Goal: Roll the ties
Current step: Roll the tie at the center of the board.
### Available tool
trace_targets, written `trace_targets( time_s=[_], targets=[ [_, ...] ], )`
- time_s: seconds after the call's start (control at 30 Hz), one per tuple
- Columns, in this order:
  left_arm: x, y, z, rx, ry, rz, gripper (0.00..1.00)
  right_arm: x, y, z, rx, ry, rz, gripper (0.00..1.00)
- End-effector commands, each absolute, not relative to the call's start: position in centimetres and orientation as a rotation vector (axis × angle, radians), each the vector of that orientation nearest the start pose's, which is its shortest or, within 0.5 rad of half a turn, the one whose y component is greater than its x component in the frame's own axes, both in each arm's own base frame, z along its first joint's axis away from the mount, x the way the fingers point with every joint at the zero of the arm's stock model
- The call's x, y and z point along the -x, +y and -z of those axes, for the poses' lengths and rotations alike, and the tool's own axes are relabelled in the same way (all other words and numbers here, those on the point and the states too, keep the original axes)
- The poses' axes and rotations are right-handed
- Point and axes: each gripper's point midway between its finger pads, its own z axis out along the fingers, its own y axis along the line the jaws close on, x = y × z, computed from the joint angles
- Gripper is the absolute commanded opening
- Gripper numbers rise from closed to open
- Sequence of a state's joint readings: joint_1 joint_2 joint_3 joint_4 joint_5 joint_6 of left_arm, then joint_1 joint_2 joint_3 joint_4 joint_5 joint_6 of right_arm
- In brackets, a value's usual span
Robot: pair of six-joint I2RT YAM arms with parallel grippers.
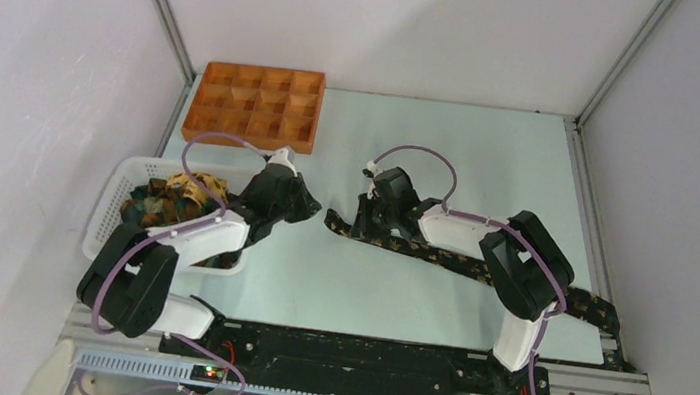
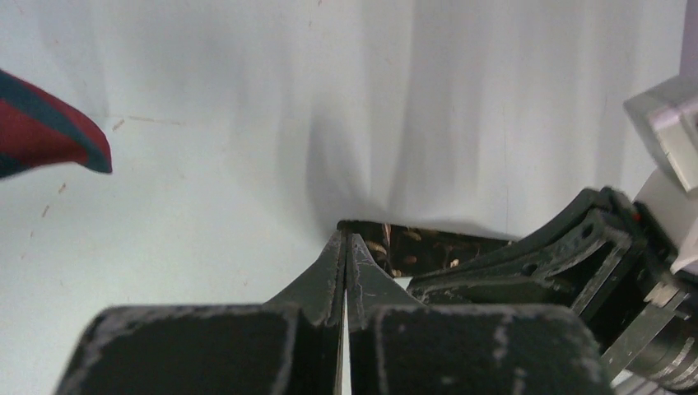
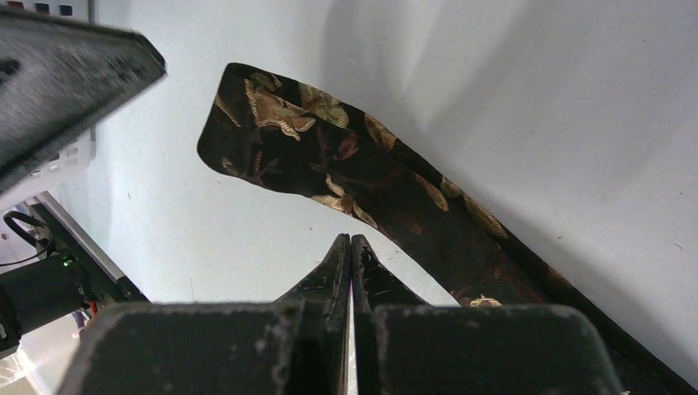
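Necktie point(image 3: 346, 173), long dark fabric with gold leafy print, flat on pale table point(image 1: 491, 165). Right gripper point(image 3: 351, 243) just beside its end, jaws pressed together, empty. Left gripper point(image 2: 346, 243) same deal. More ties point(image 1: 170, 198) heaped in white plastic mesh basket point(image 1: 113, 204).

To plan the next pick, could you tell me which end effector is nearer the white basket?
Left. The left end effector is just right of the white basket; the right end effector is farther right, by the tie.
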State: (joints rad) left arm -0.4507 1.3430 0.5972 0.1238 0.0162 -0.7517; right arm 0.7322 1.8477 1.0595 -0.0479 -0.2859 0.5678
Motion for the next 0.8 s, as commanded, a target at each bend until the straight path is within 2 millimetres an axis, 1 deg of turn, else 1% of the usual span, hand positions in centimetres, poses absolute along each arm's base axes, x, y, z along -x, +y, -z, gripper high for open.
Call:
trace_targets(
  time_s=[0.0, 0.2, 0.23, 0.33, 0.6, 0.77],
  targets=[
    [-34.0, -18.4, -9.0, 0.38, 2.215, 0.633, 0.0, -28.7, 35.8, -4.3, 0.363, 2.531, -0.92, 0.0],
    [-34.3, -19.0, -7.1, 0.376, 2.265, 0.636, 0.0, -29.3, 35.7, -3.3, 0.328, 2.54, -0.907, 0.0],
    [-34.2, -19.3, -7.1, 0.365, 2.27, 0.659, 0.0, -29.7, 36.0, -3.5, 0.323, 2.519, -0.919, 0.0],
    [-34.0, -19.6, -6.3, 0.355, 2.291, 0.671, 0.0, -30.2, 35.9, -3.4, 0.306, 2.51, -0.922, 0.0],
    [-33.8, -20.1, -5.4, 0.339, 2.304, 0.701, 0.0, -30.8, 36.2, -3.2, 0.297, 2.507, -0.924, 0.0],
    [-33.7, -20.6, -5.1, 0.325, 2.31, 0.73, 0.0, -31.0, 36.4, -3.7, 0.295, 2.5, -0.931, 0.0]
  ],
)
